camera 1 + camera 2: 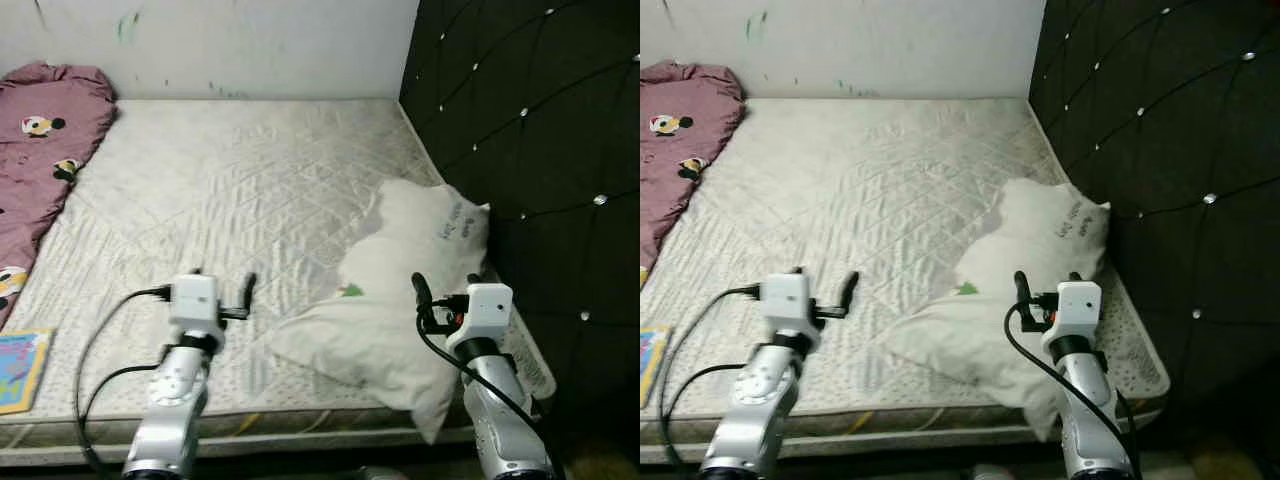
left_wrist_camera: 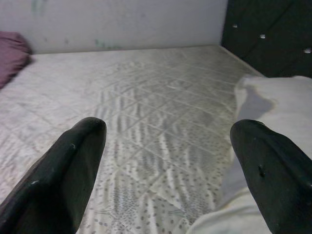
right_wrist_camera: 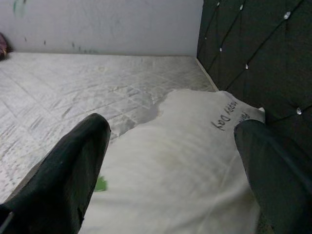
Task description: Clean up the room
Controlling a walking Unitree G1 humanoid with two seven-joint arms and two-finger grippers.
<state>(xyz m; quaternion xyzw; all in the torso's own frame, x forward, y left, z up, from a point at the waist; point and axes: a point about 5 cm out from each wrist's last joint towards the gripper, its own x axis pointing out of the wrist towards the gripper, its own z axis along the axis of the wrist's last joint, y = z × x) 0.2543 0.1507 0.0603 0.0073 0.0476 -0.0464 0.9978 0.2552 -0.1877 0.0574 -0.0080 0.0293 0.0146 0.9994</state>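
The robot is standing at the near edge of a bed [image 1: 250,190] whose bare quilted mattress is lying uncovered, and both arms are reaching forward over that edge. The left gripper [image 1: 222,290] is hovering above the mattress near the middle of the near edge, its fingers spread wide and grasping nothing. The right gripper [image 1: 445,292] is hanging over the white pillow [image 1: 400,300], fingers likewise released and empty, with the pillow lying between and below them in the right wrist view.

That pillow is sitting crumpled and skewed at the near right corner of the bed, one end touching the black tufted headboard [image 1: 540,150] along the right edge, the other end sagging toward the near edge. A maroon cartoon-print blanket [image 1: 40,150] is bunched along the left edge, running up to the far left corner by the wall. A colourful book [image 1: 20,365] is resting at the near left corner.

Judging from this, the tidying is barely under way: nothing is gripped, the pillow is not yet straightened against the headboard, the blanket is not yet spread or folded, and the book is not yet put away. The pillow looks like the thing in hand.
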